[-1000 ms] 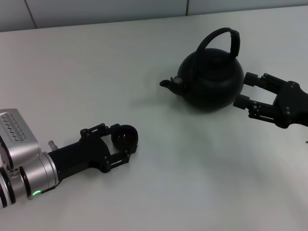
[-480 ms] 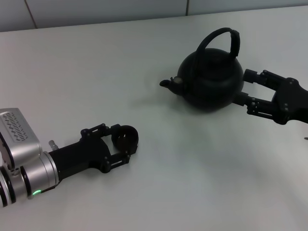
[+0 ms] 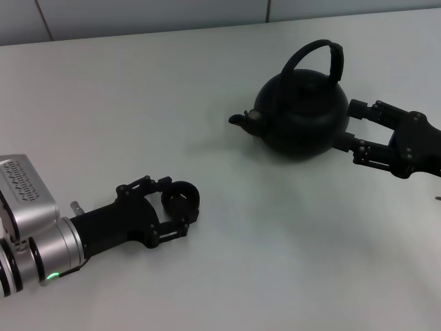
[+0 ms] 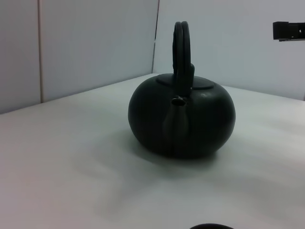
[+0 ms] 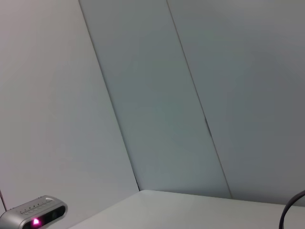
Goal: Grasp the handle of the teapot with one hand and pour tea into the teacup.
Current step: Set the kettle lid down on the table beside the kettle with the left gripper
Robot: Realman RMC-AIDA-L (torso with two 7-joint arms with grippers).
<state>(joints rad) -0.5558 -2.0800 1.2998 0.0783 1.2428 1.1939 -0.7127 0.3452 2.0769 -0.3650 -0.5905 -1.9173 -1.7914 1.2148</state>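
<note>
A: Why does the left claw (image 3: 180, 210) clasp the teacup (image 3: 180, 198) left of the counter (image 3: 138, 103)'s middle?

B: Probably steadying it. The right claw (image 3: 350, 127), spread open, flanks the teapot (image 3: 302, 114) toward the far-right; its handle (image 3: 324, 56) is ungrasped.

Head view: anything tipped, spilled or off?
Nothing spilled. Matte-black round teapot stands upright on the white table. Left gripper closes on the small black teacup; right gripper is at the pot's body, not its arched handle.

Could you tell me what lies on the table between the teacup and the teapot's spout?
Nothing: in the head view, only bare white table separates the teacup from the teapot.
</note>
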